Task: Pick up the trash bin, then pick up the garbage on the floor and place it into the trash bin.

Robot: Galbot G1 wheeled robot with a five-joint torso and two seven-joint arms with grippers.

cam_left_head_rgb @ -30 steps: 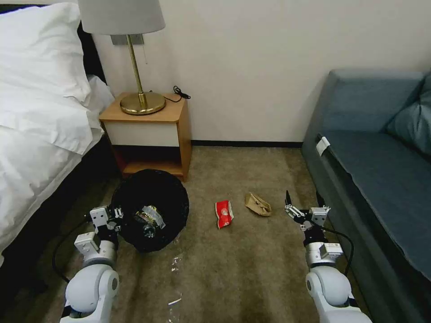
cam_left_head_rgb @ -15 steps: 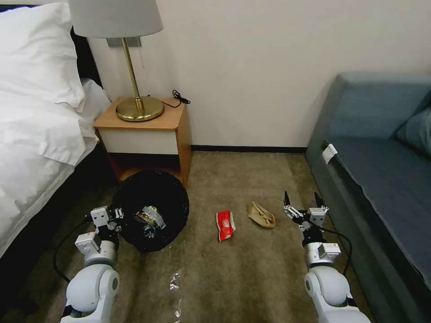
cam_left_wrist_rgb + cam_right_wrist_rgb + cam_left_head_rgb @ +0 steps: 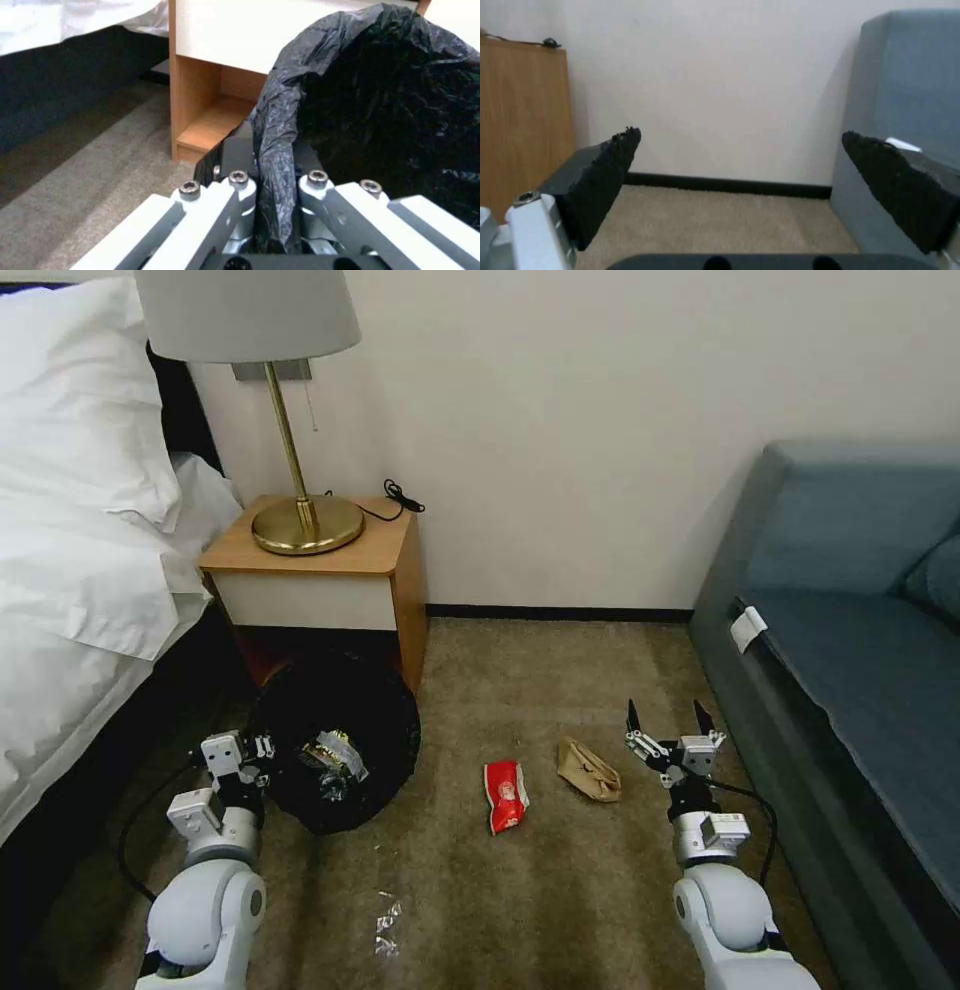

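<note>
Beside the wooden nightstand [image 3: 330, 560] we see our round black-bagged trash bin [image 3: 385, 710] holding litter; red snack packet [image 3: 505, 792] and crumpled brown paper [image 3: 588, 768] lie beyond.

A wooden nightstand [image 3: 330, 570] stands far back on the left, against the white wall [image 3: 600, 420]. A gold lamp [image 3: 300, 520] with a pale shade stands on top, and a black cord [image 3: 400, 495] lies beside it. A bed with white sheets [image 3: 80, 550] is on the left. A blue sofa [image 3: 860, 650] is on the right. A shiny clear scrap [image 3: 385, 920] lies on the near brown carpet [image 3: 560, 890].
</note>
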